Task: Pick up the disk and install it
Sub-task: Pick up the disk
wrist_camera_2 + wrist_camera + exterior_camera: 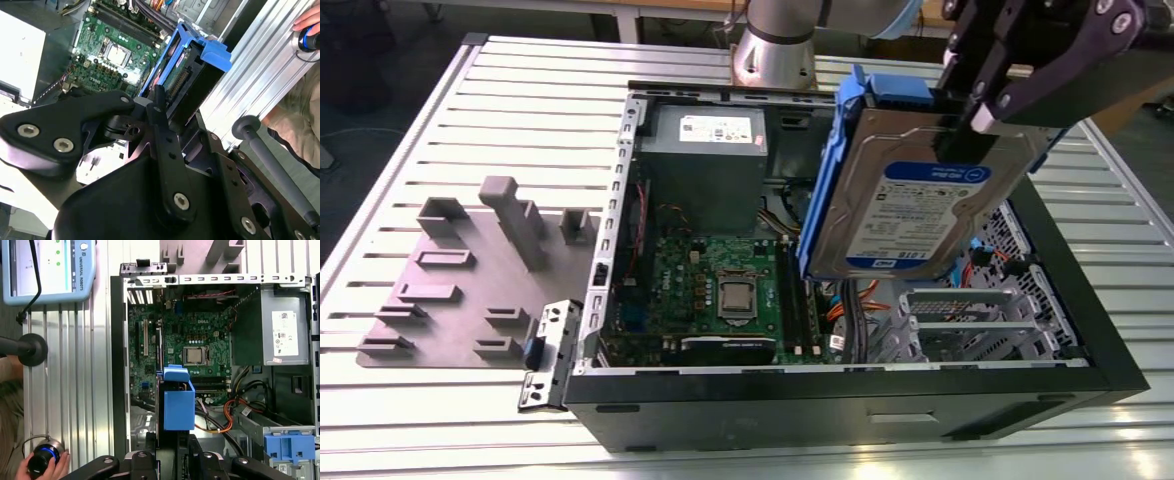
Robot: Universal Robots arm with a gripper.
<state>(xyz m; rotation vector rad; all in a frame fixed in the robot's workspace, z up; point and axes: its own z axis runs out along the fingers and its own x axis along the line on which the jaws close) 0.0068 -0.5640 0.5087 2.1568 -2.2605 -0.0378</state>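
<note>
The gripper pinches the disk by its upper edge. In the second wrist view its fingers press against the disk just behind the blue bracket.

In the exterior view the disk sits at about two o'clock. It hangs on edge and slightly tilted over the open computer case, with its white-and-blue label facing the camera. At six o'clock from the disk is a metal drive cage; whether the two touch cannot be told. The green motherboard lies at eight o'clock from the disk and the grey power supply at nine o'clock.

The case rests on a slatted table, with a grey mat of upright blocks at nine o'clock from the case. In the first wrist view a person's hand grips a round knob on the table beside the case.
</note>
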